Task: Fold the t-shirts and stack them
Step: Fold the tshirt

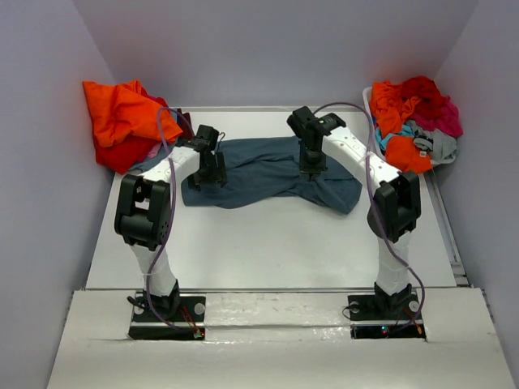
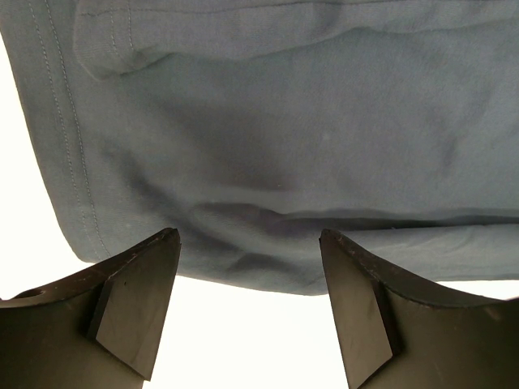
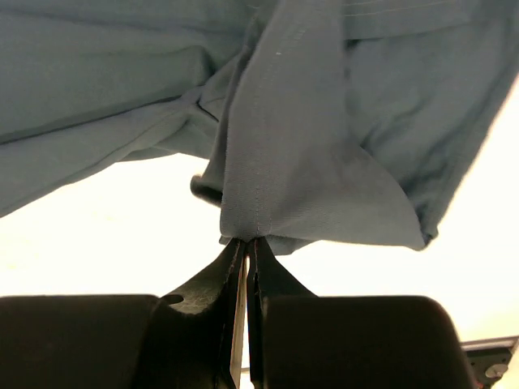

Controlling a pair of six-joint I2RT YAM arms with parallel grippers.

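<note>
A dark slate-blue t-shirt lies spread and crumpled across the back middle of the table. My right gripper is shut on a pinched fold at the near hem of this shirt, the cloth bunching up from the fingertips. My left gripper stands open just over the shirt's near left edge, nothing between its fingers. In the top view the left gripper is at the shirt's left end and the right gripper near its middle right.
A heap of orange and red shirts sits at the back left corner. A white basket at the back right holds more shirts in orange, red, magenta, teal and grey. Grey walls close in both sides.
</note>
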